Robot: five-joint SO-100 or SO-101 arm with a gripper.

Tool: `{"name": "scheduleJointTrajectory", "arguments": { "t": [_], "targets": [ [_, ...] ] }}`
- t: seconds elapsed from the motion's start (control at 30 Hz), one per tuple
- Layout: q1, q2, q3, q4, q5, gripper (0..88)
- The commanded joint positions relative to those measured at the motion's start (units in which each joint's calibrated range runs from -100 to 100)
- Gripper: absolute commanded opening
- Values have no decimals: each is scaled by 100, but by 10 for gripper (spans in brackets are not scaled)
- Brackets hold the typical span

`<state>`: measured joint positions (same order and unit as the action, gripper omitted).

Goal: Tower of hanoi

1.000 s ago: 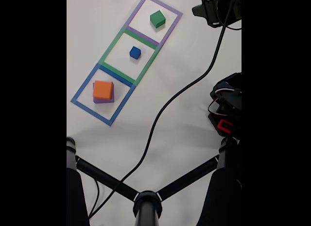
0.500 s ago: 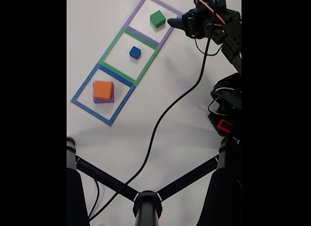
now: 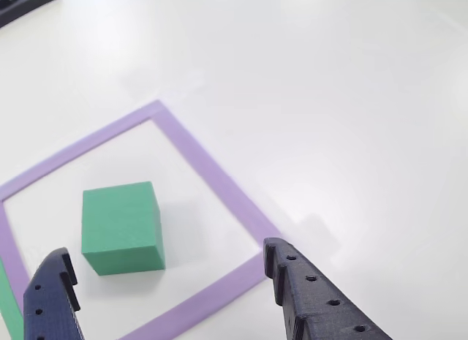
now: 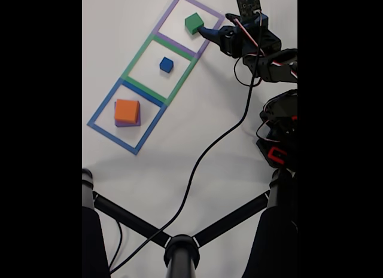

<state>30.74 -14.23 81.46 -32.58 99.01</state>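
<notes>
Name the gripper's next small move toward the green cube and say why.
Probably ease forward and down. The open gripper hangs short of the green foam cube in the purple square outline; its fingertips flank nothing yet, and the cube sits nearer one finger.

Arm [image 4: 272, 54] stretched across the fixed view, end effector [image 3: 168, 281] low, jaws spread wide

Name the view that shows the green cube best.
The other view: the green foam cube looms large inside the purple square frame, between the open fingers. The fixed view shows it small, from above, beside the gripper.
</notes>
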Motion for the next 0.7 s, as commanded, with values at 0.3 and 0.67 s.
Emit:
{"name": "scheduleJointTrajectory", "arguments": {
  "t": [0.3,0.67],
  "targets": [
    [-371,1999,-681,-1990,99,311],
    [-424,3025,-1327,-2444,99,305]
  ]
}}
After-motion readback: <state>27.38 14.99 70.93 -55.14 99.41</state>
